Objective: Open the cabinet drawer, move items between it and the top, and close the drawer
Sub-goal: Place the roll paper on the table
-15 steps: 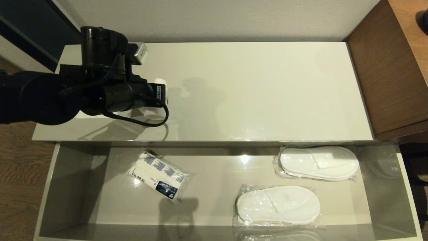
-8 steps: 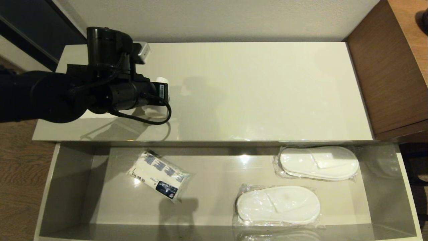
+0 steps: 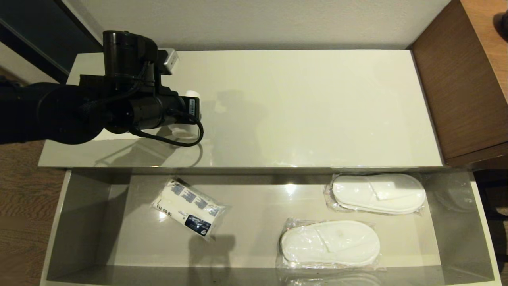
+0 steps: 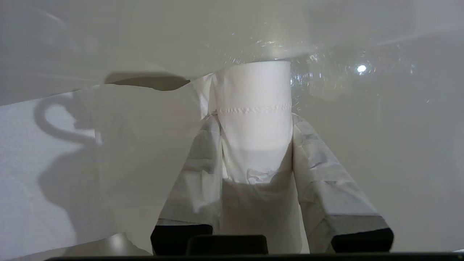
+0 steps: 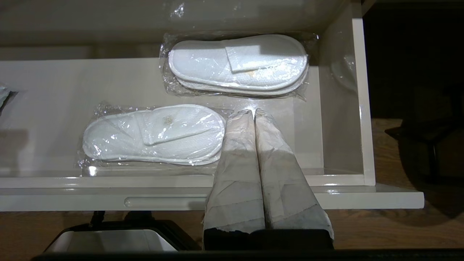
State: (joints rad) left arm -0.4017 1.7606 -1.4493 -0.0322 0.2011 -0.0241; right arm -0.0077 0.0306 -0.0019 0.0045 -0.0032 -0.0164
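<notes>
My left gripper (image 4: 255,119) is shut on the white toilet-paper roll (image 4: 253,94), one taped finger on each side of it. The roll's loose tail (image 4: 90,163) trails over the glossy cream top (image 3: 297,107). In the head view my left arm (image 3: 131,107) covers the top's left part, and only an edge of the roll (image 3: 193,95) shows. The cabinet drawer (image 3: 55,222) stands open below. Two pairs of white slippers in clear plastic (image 3: 377,193) (image 3: 329,243) lie in its right half. My right gripper (image 5: 253,112) is shut and empty above the drawer's front rim (image 5: 326,199), beside the nearer slippers (image 5: 152,134).
A white packet with blue printing (image 3: 190,212) lies in the drawer's left half. A brown wood-grain desk (image 3: 460,87) adjoins the cabinet on the right. A white wall runs behind the top, and wooden floor shows on the left.
My left arm has edged slightly to the right over the top with the roll in its grip. The things in the drawer have not moved.
</notes>
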